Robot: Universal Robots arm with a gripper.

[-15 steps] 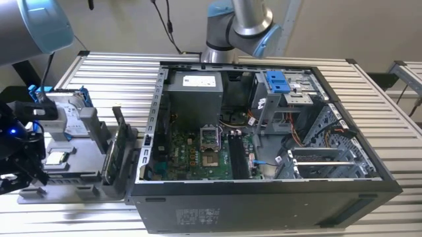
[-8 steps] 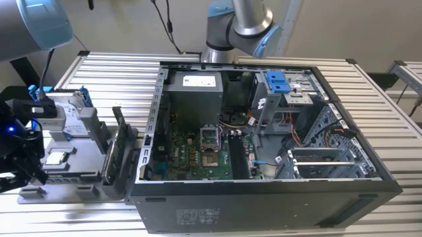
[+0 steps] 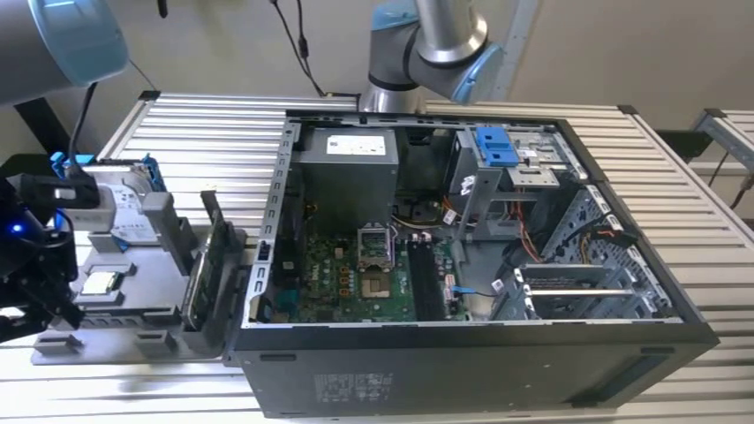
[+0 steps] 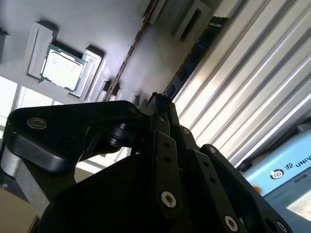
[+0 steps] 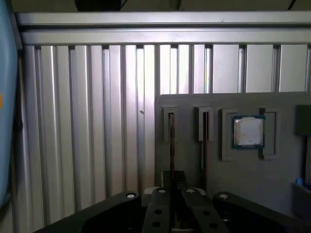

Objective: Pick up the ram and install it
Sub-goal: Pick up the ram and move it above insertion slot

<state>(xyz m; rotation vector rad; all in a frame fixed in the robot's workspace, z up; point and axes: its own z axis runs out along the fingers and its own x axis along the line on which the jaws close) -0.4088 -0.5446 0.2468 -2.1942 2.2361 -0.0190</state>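
Exterior view, item one: open computer case (image 3: 471, 362) lying on a ribbed metal table (image 3: 177, 115), motherboard exposed. Item two: grey parts tray (image 3: 130, 340), just beside the case on the exterior view's left, carrying a square processor chip (image 3: 101, 283) and a silver drive (image 3: 118, 208). Item three: gripper (image 3: 41, 265), dark, low over the tray's outer edge at the exterior view's far left.

First wrist view, item four: the ram (image 5: 171, 141), seen edge-on as a thin dark line held in the gripper above its narrow slot in the tray (image 5: 243, 184), at the tray edge that borders the bare table (image 5: 87, 121). The processor chip (image 5: 249, 132) sits in its own recess two slots away. The gripper (image 5: 173, 175) is directly in line with the ram, the stick's near end running in between its fingertips.

Second wrist view, item five: the ram (image 4: 192, 60) shows as a long dark strip with small chips, running along the tray edge toward the gripper (image 4: 158, 99). Contact point hidden; the gripper is nearly closed, and it has hold of the ram.
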